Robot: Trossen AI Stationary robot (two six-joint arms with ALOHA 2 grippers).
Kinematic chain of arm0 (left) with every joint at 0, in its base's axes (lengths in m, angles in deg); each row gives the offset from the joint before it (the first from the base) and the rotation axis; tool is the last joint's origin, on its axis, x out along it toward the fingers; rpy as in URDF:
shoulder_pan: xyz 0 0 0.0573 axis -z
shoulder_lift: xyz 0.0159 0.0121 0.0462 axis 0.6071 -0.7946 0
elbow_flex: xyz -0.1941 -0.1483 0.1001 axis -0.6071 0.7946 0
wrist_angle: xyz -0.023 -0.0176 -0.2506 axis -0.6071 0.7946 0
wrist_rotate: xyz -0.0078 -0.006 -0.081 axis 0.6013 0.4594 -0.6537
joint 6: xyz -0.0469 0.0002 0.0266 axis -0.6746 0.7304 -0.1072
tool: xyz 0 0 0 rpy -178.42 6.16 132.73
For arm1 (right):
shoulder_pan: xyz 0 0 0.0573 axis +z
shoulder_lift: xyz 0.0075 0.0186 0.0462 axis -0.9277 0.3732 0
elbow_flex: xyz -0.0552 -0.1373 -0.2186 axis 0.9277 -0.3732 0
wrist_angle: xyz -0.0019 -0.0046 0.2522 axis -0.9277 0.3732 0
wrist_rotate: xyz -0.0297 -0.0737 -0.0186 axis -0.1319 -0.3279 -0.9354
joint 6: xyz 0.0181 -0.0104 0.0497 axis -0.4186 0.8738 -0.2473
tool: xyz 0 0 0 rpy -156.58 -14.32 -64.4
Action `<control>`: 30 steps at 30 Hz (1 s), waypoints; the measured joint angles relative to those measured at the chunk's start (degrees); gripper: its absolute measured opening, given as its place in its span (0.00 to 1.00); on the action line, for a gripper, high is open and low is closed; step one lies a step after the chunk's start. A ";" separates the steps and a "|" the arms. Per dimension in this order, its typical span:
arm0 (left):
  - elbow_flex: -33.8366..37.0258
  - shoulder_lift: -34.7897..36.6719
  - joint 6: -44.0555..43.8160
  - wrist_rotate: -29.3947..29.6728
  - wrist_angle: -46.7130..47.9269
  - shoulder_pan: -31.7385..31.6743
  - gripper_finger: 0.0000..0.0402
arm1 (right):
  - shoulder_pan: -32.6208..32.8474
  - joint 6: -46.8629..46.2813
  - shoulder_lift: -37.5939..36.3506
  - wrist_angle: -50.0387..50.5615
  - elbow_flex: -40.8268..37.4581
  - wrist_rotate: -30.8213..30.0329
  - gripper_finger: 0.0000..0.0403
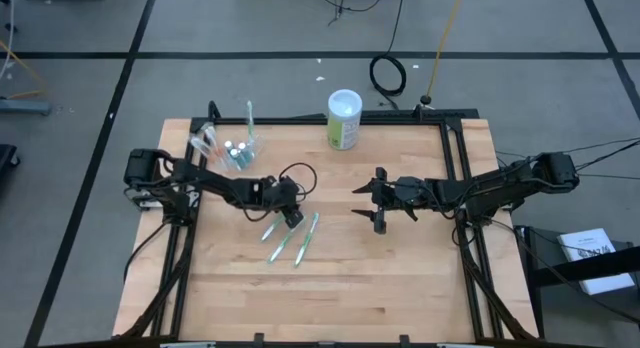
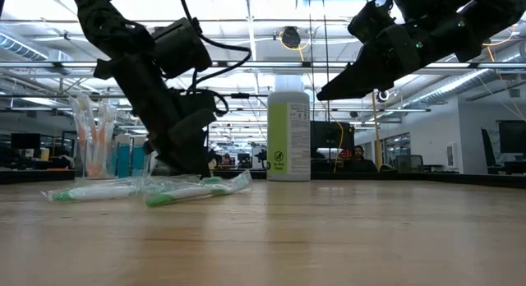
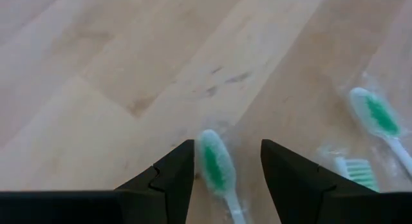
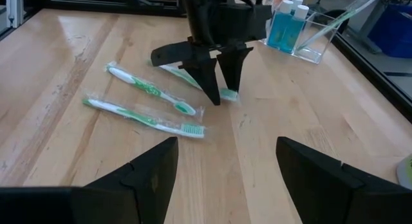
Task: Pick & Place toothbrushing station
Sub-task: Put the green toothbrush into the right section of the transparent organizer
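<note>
The clear plastic cup [image 1: 232, 148] stands at the table's far left and holds teal white-capped tubes and toothbrushes; it also shows in the right wrist view [image 4: 302, 32]. Three wrapped green-and-white toothbrushes lie flat on the table; two of them [image 4: 151, 90] [image 4: 145, 118] lie apart from the grippers. My left gripper [image 1: 291, 216] is open and points down, its fingers on either side of one end of the third toothbrush [image 3: 214, 167], with a gap on each side. My right gripper [image 1: 362, 201] is open and empty, raised above mid-table.
A bigger green-and-white canister [image 1: 344, 118] stands upright at the table's far edge, near the middle. A black frame runs along the table's edges [image 1: 455, 168]. Bare wood lies between the two grippers and toward the near edge.
</note>
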 joint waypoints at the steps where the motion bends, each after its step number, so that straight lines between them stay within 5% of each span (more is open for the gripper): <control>1: 0.00 0.00 -0.77 -0.13 0.40 -0.25 0.46 | 0.00 -0.01 0.00 -0.02 0.00 0.01 0.63; 7: -0.02 0.00 -3.31 -0.53 1.99 -1.20 0.44 | 0.00 -0.24 0.00 0.00 0.00 0.02 0.63; 24: 0.04 1.27 -2.42 -1.05 -2.99 -2.13 0.04 | 0.00 -0.62 0.00 0.03 0.00 0.02 0.63; 30: 0.13 7.78 3.61 1.54 -8.29 -2.11 0.03 | 0.02 -0.84 0.00 0.08 -0.02 0.00 0.63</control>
